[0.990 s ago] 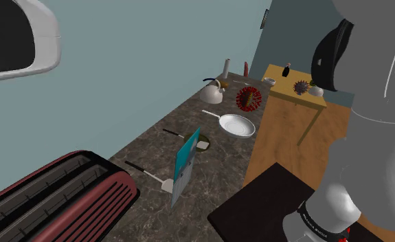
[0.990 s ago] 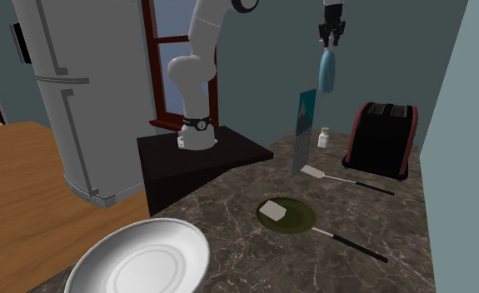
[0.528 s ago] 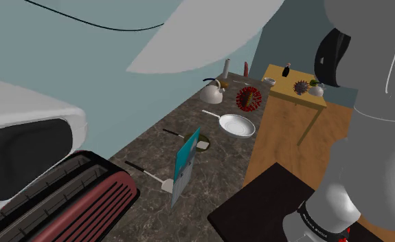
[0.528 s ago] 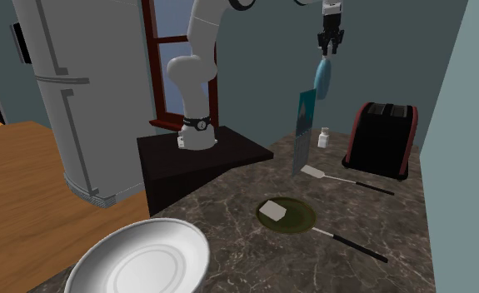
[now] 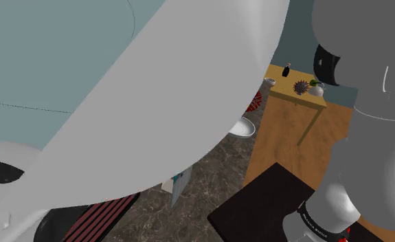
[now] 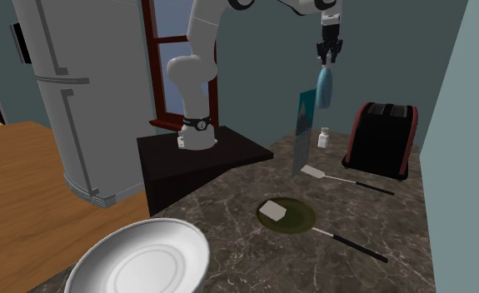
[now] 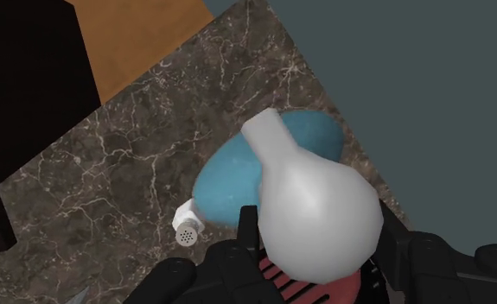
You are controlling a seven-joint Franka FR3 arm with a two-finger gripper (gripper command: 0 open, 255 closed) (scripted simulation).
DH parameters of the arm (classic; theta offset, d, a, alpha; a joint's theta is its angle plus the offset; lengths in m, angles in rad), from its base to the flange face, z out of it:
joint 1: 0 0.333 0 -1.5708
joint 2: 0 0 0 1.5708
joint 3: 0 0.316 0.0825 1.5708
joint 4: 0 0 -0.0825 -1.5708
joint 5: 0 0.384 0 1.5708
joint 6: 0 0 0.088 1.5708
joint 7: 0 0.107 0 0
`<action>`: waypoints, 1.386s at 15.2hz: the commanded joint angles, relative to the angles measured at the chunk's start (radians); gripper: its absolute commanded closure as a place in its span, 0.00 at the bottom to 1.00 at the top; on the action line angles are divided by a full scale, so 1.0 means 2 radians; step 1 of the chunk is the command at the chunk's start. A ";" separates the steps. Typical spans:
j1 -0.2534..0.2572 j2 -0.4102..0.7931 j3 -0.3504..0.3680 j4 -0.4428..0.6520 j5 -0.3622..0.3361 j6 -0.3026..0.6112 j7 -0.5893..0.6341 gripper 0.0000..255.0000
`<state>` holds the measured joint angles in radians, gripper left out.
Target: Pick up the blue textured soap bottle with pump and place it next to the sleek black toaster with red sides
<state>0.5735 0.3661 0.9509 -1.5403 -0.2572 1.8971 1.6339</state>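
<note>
In the second exterior view my gripper (image 6: 327, 57) hangs high above the marble counter (image 6: 229, 200), shut on the top of the blue soap bottle (image 6: 321, 88), which dangles upright below it. The black toaster with red sides (image 6: 381, 138) stands on the counter lower down and toward that view's right. In the wrist view the bottle's pale pump top and blue body (image 7: 229, 173) sit between my fingers (image 7: 248, 226), with the toaster's red slots (image 7: 281, 281) just beneath. In the shoulder view my white arm (image 5: 154, 89) covers most of the counter; a corner of the toaster (image 5: 99, 216) peeks out.
A tall blue board (image 6: 304, 125) and a small white shaker (image 6: 322, 137) stand near the toaster. A spatula (image 6: 316, 173), a pan (image 6: 286, 213) and a white plate (image 6: 137, 258) lie nearer the camera. My stand (image 6: 204, 154) and a grey fridge (image 6: 79, 91) are at the left.
My gripper has come down a little with the bottle, which swung and now hangs straight. The arm has swept across the shoulder view and now hides the counter there.
</note>
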 commanded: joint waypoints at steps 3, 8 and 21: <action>-0.004 0.002 -0.002 -0.025 -0.003 0.026 0.001 1.00; -0.005 0.007 -0.006 -0.053 -0.009 0.057 0.005 1.00; 0.003 0.034 -0.024 -0.110 -0.038 0.131 0.022 1.00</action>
<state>0.5780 0.4303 0.9051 -1.7513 -0.3285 2.1482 1.6741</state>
